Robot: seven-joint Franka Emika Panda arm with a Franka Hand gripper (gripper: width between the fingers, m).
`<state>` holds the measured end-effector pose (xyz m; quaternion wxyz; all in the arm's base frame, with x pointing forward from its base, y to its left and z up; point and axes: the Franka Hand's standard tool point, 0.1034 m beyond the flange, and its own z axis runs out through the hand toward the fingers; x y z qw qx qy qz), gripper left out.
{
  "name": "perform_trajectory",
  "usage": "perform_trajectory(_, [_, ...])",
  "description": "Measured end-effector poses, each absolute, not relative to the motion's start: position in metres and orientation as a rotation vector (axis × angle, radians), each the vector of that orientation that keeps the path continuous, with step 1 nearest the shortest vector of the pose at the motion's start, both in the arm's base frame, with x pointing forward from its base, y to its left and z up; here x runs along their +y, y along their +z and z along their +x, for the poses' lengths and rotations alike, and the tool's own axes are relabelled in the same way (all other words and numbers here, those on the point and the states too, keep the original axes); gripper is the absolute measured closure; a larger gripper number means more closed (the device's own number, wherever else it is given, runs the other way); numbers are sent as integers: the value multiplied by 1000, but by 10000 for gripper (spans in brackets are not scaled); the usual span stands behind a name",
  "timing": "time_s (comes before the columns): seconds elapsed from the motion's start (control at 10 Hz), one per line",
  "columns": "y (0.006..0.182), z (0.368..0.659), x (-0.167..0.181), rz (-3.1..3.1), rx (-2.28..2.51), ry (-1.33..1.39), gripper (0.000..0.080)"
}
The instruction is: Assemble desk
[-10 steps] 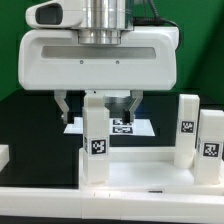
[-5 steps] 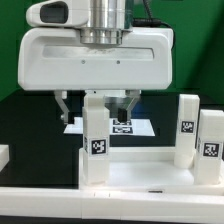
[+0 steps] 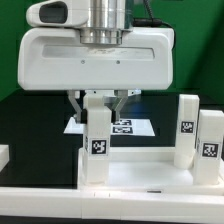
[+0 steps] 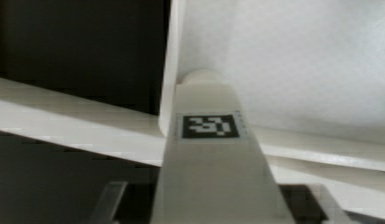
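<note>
A white square-section desk leg (image 3: 97, 140) stands upright at the corner of the white rimmed desk panel (image 3: 140, 172) on the exterior view's left, a black-and-white tag on its face. My gripper (image 3: 97, 104) hangs straight above it, its two dark fingers pressed against either side of the leg's top. In the wrist view the same leg (image 4: 210, 150) runs down the middle between the fingers (image 4: 114, 200), with the panel's rim (image 4: 64, 112) below it. Two more tagged legs (image 3: 187, 125) (image 3: 211, 140) stand at the panel's other end.
The marker board (image 3: 132, 127) lies flat on the black table behind the gripped leg. A small white part (image 3: 3, 155) shows at the exterior view's left edge. The arm's broad white hand housing (image 3: 97, 55) fills the upper middle.
The fingers stood wide apart on either side of the leg's top a second ago. They have since closed inward onto it. The leg and the arm have not shifted.
</note>
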<state>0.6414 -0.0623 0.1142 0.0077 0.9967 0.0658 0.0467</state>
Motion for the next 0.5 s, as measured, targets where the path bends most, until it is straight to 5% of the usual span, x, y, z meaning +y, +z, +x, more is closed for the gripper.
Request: perform_trajectory(0.5, [113,641,-61,3099,-576,146,509])
